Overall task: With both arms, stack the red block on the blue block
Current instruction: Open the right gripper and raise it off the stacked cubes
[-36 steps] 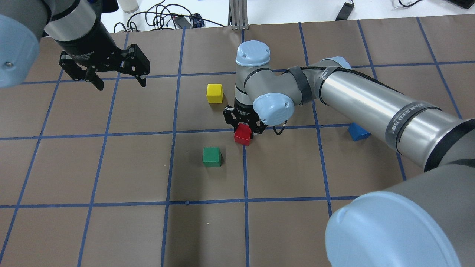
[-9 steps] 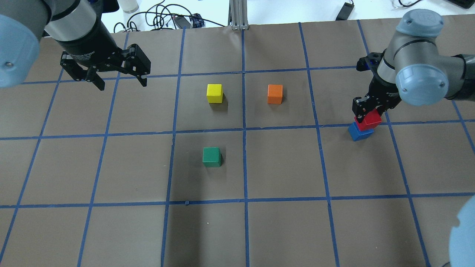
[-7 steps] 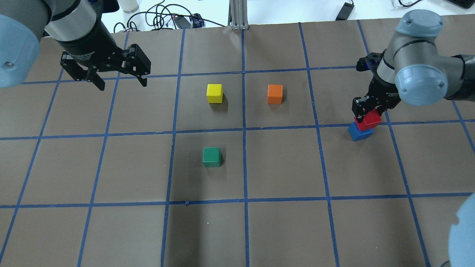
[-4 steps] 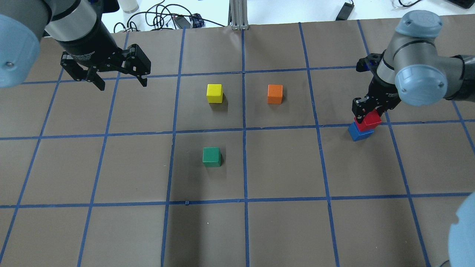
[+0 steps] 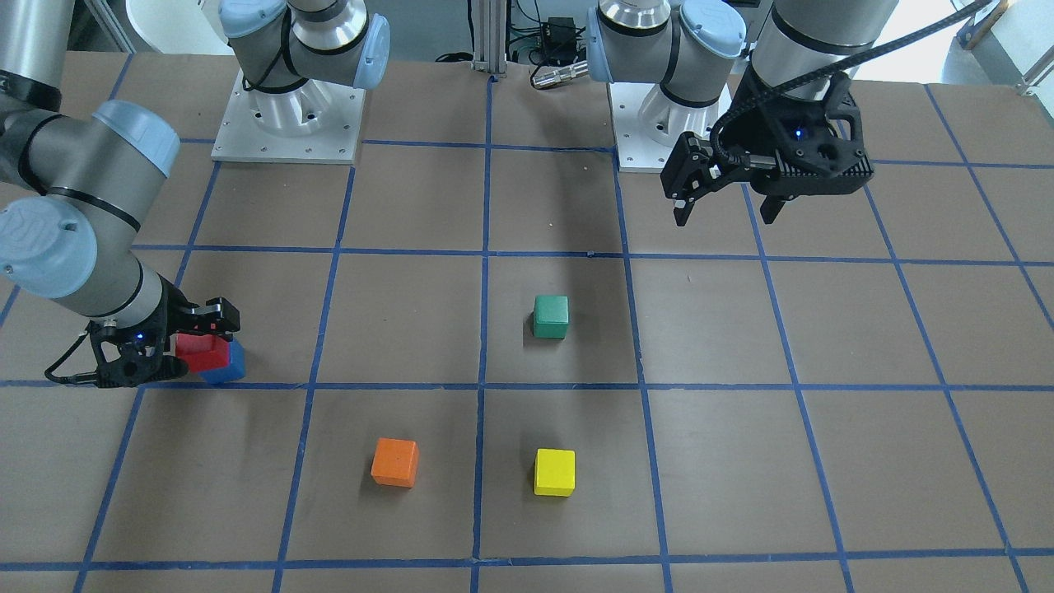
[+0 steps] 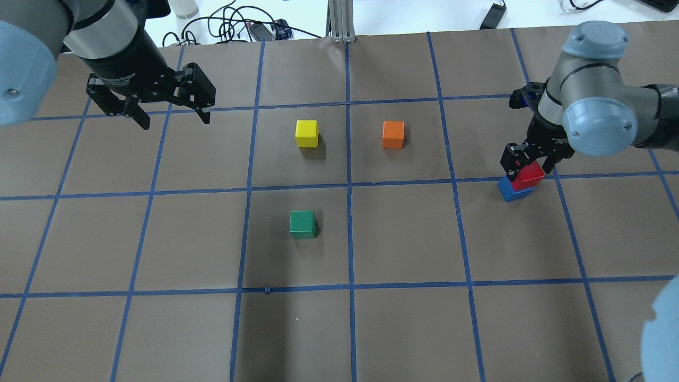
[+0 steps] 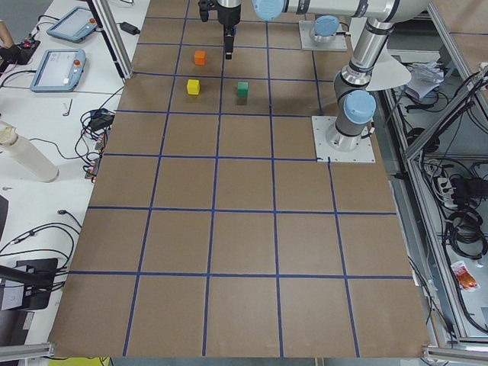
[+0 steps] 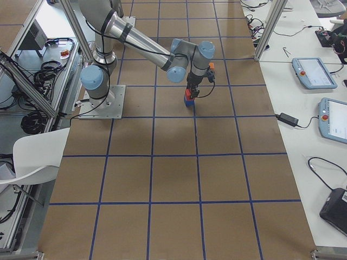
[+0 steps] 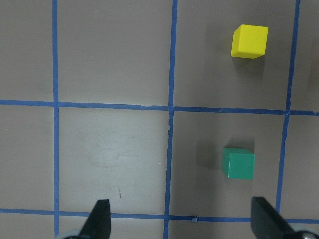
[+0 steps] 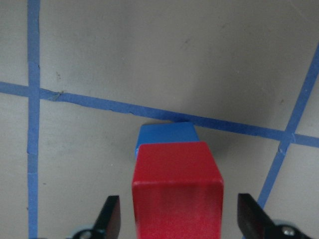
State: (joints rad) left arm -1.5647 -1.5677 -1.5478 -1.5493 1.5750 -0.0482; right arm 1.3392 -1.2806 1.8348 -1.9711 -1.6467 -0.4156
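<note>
Since half a second ago the right gripper (image 10: 178,209) has let go. Its jaws now stand apart on either side of the red block (image 10: 177,189), with a clear gap each side, holding nothing. The red block rests flat on the blue block (image 10: 167,133), at three o'clock on the table in the overhead view, so the stack looks finished. Farther off, at ten o'clock, the left gripper (image 6: 174,123) hangs wide open and empty, probably parked out of the way.

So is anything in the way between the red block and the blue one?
No, nothing visible. The red block already sits right on the blue block, with the right hand open around it.
</note>
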